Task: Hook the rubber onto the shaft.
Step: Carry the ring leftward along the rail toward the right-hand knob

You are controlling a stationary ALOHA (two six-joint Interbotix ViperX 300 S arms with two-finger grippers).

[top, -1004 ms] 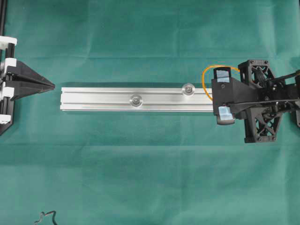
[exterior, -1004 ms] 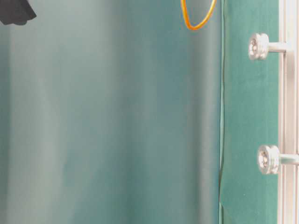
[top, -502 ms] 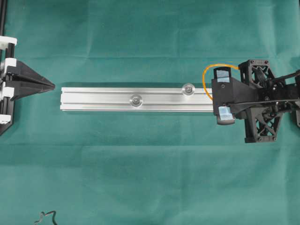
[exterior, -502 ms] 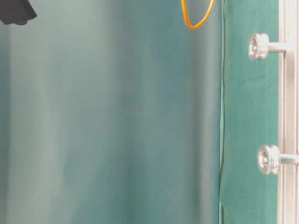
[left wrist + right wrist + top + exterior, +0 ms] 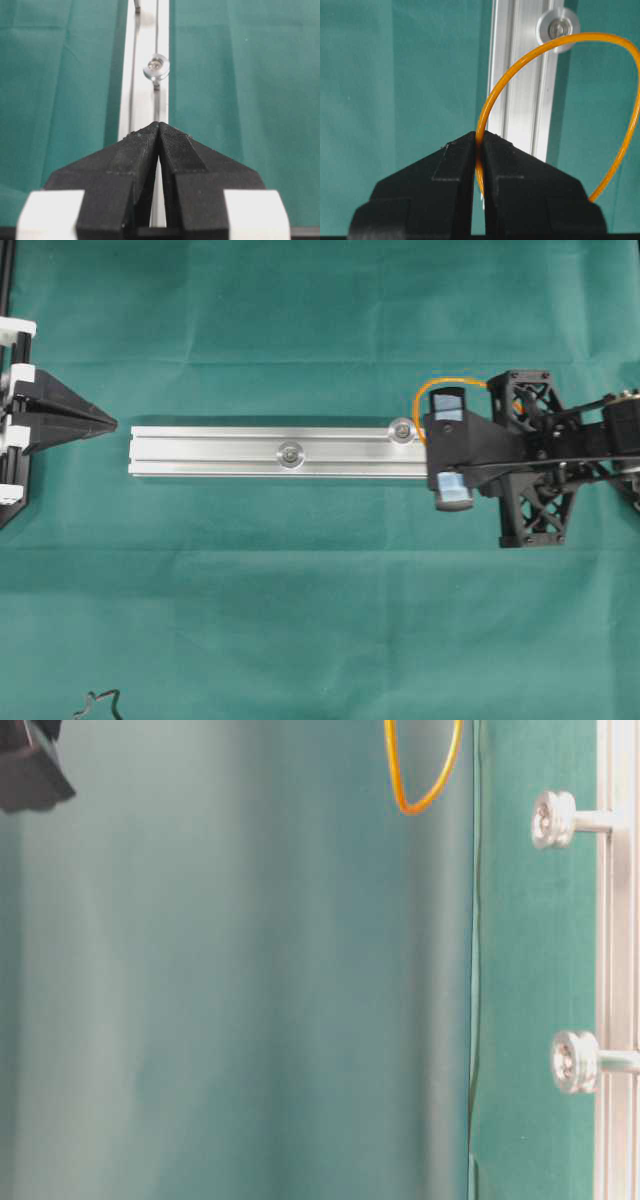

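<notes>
My right gripper [image 5: 479,142] is pinched tight on the rubber [image 5: 530,55], the two black fingers [image 5: 445,170] meeting with the orange strand caught between their tips. From the right wrist view the band rises from the pinch, arches up and over to the right, and comes back down beside the right finger, so most of the loop hangs free in the air. The top of the arch crosses in front of the near shaft [image 5: 558,28], a round silver knob standing on the rail [image 5: 520,100]; I cannot tell whether the band touches it. From overhead, my right gripper [image 5: 447,452] sits over the right end of the rail [image 5: 210,453], and the rubber [image 5: 428,400] curves out from it towards the upper edge, just beside the right shaft [image 5: 402,428]. The second shaft [image 5: 290,452] stands further left along the rail, well apart from the band. My left gripper [image 5: 110,423] is closed with nothing in it, its tips together near the rail's left end but apart from it. The rail lies on a green cloth surface [image 5: 300,590], and a black cord scrap [image 5: 97,705] lies at the lower left edge.
</notes>
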